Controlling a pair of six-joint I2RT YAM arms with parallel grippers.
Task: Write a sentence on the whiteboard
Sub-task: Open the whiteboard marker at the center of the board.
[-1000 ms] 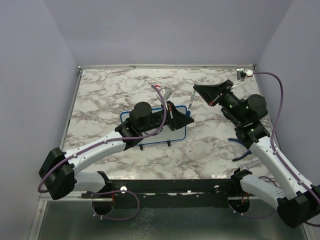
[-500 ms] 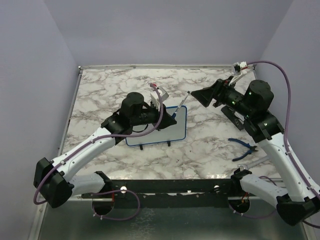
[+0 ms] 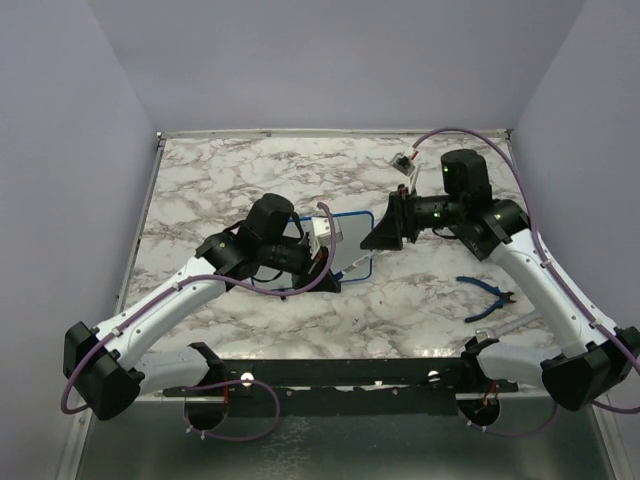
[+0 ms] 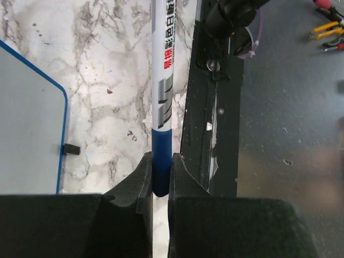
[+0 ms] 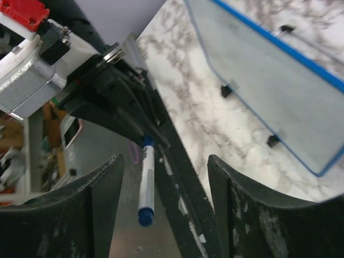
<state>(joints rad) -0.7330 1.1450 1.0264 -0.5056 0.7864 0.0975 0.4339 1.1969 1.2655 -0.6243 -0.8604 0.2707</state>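
The whiteboard (image 3: pixel 352 236) lies mid-table, its blue frame partly hidden by both arms. No sentence shows on the bare parts of the whiteboard (image 5: pixel 279 91) that I can see. My left gripper (image 3: pixel 322 272) hovers at its near edge, shut on a white marker (image 4: pixel 163 80) by its blue end; the jaws (image 4: pixel 160 159) pinch it on both sides. My right gripper (image 3: pixel 380 232) hangs over the board's right edge, open, with nothing between its fingers (image 5: pixel 165 161). In its view the marker (image 5: pixel 146 185) sticks out of the left gripper (image 5: pixel 121 107), blue-tipped, some way off.
Blue-handled pliers (image 3: pixel 487 297) lie on the marble at the right, near my right arm. A black rail (image 3: pixel 350 372) runs along the table's near edge. Lilac walls close in the back and both sides.
My right gripper has opened and swung left and down to the board's right edge. The left gripper has turned and drawn back toward the near side, still holding the marker.
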